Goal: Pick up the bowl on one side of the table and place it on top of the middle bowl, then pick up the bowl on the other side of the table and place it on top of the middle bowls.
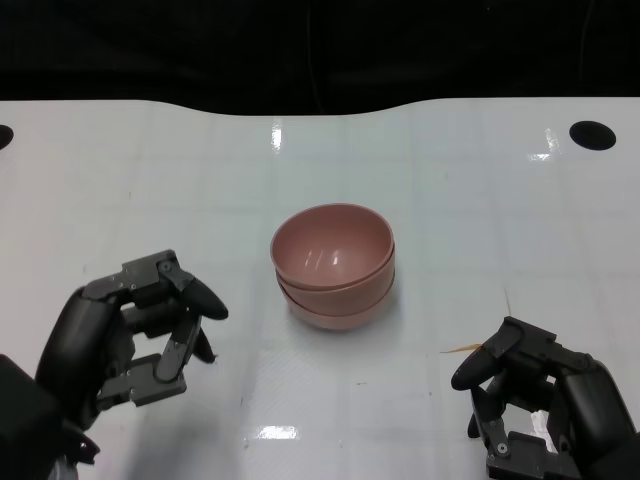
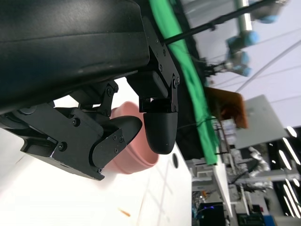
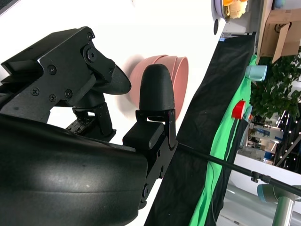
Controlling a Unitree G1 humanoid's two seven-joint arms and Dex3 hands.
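Observation:
A stack of pink bowls [image 1: 333, 265] stands nested at the middle of the white table [image 1: 450, 200]; rims of at least two show below the top bowl. My left hand [image 1: 130, 335] hovers to the stack's left near the table's front, fingers apart, holding nothing. At the front right, my right hand [image 1: 545, 400] is likewise empty with fingers nearly closed. The left wrist view shows the bowl stack [image 2: 134, 160] beyond the left hand [image 2: 94, 132]. In the right wrist view the bowl stack [image 3: 181, 75] lies beyond the right hand [image 3: 94, 94].
A small orange speck [image 1: 462, 349] lies on the table near my right hand. A round black hole [image 1: 592, 134] sits at the far right of the tabletop, and another hole [image 1: 3, 135] at the far left edge. Black cloth hangs behind the table.

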